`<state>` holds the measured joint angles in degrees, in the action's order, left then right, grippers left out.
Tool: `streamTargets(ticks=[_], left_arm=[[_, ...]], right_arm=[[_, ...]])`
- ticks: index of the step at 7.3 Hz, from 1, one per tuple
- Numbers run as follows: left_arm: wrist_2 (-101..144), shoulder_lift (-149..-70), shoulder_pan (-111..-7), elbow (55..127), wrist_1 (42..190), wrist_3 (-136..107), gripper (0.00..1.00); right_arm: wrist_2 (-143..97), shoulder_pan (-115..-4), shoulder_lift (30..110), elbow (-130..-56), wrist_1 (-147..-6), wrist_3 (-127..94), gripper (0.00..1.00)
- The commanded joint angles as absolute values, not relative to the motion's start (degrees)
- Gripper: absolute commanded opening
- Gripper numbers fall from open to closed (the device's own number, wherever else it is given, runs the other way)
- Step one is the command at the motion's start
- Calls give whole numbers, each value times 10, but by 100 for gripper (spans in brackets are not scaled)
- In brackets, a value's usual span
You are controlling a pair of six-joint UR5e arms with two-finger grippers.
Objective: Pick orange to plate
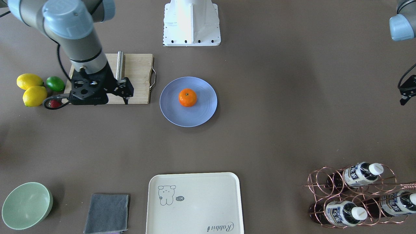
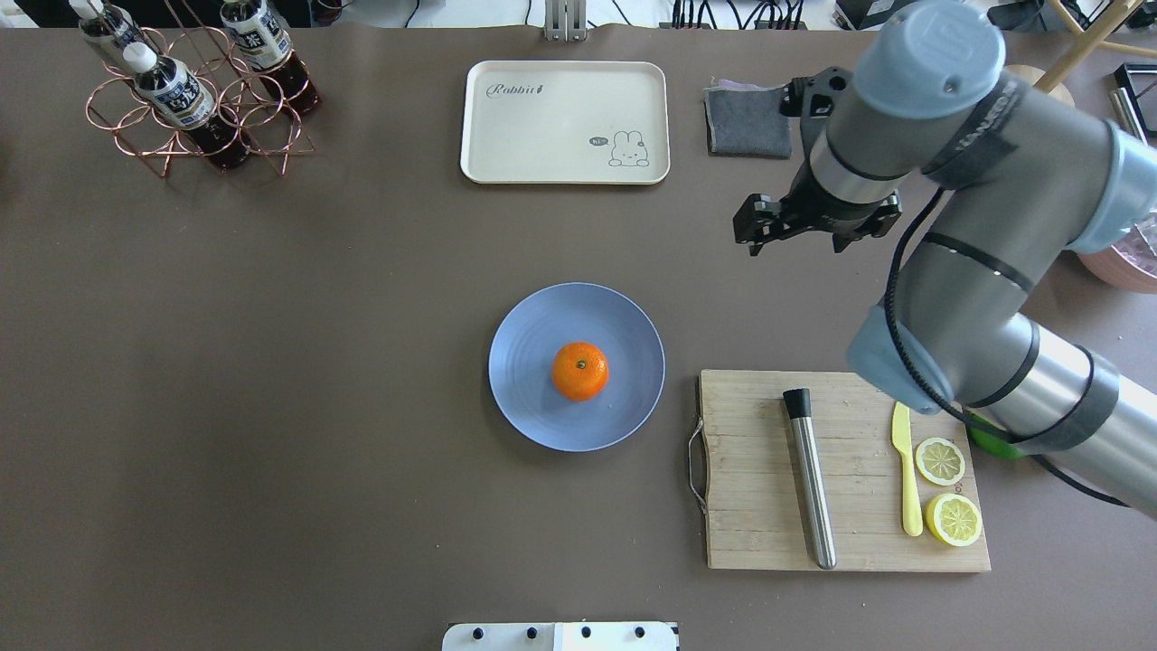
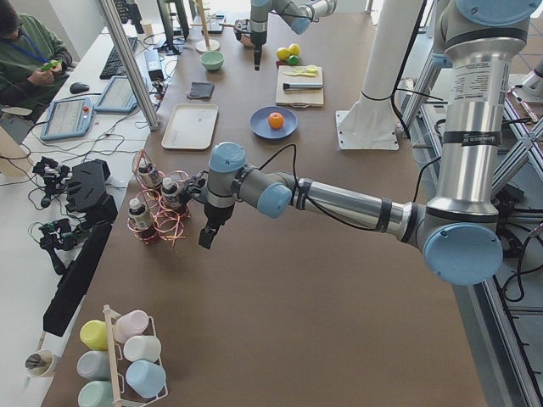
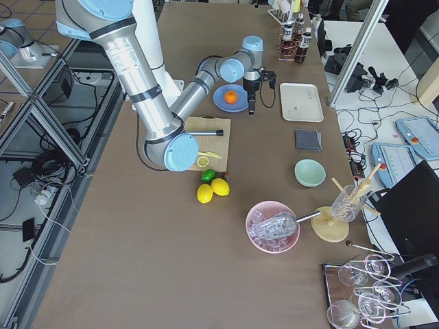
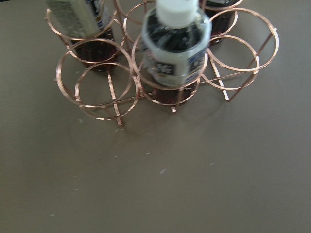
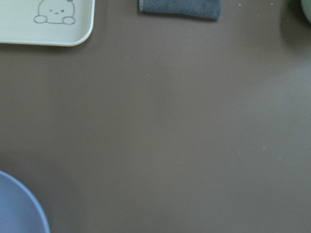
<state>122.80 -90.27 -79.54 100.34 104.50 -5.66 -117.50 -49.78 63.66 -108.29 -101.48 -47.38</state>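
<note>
The orange [image 1: 187,97] rests upright, stem dot up, in the middle of the blue-lavender plate [image 1: 201,112] at the table's centre; the orange [image 2: 579,371] and the plate [image 2: 529,398] also show from overhead. My right gripper [image 2: 800,237] hangs open and empty above bare table, well off the plate's far right side, and nothing touches the fruit. In the front view the right gripper [image 1: 100,97] overlaps the cutting board's edge. My left gripper [image 1: 407,91] shows, by the bottle rack; its jaws are open.
A wooden cutting board [image 2: 750,470] with a steel muddler, a yellow knife and lemon halves lies right of the plate. Two lemons [image 1: 31,87], a lime and a strawberry sit beyond it. The cream tray [image 2: 564,122], grey cloth [image 2: 746,120], green bowl [image 1: 26,205] and copper bottle rack [image 2: 194,99] line the far edge.
</note>
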Motion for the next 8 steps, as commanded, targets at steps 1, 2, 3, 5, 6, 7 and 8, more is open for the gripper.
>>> streamTargets(ticks=[1,2,3,5,6,7,8], left_arm=[[1240,-883,-856,993,1019,-5,98],[1285,-882,-861,984,1018,-6,98],[1327,-883,-866,957,1025,-6,98],[1333,-885,-865,955,1026,-6,98],[1352,-885,-865,954,1027,-6,98],[1356,-884,-866,953,1027,-6,98],[1357,-883,-868,956,1027,-6,98]], right_arm=[[-1248,-646,729,-1070,-1013,-257,100],[-1303,-719,759,-1033,-1011,-178,100],[-1341,-791,771,-997,-1010,-86,100],[-1343,-885,806,-964,-1011,17,100],[-1341,-903,835,-969,-1006,36,100],[-1340,-908,846,-963,-1005,37,100],[-1340,-910,866,-965,-1001,35,100]])
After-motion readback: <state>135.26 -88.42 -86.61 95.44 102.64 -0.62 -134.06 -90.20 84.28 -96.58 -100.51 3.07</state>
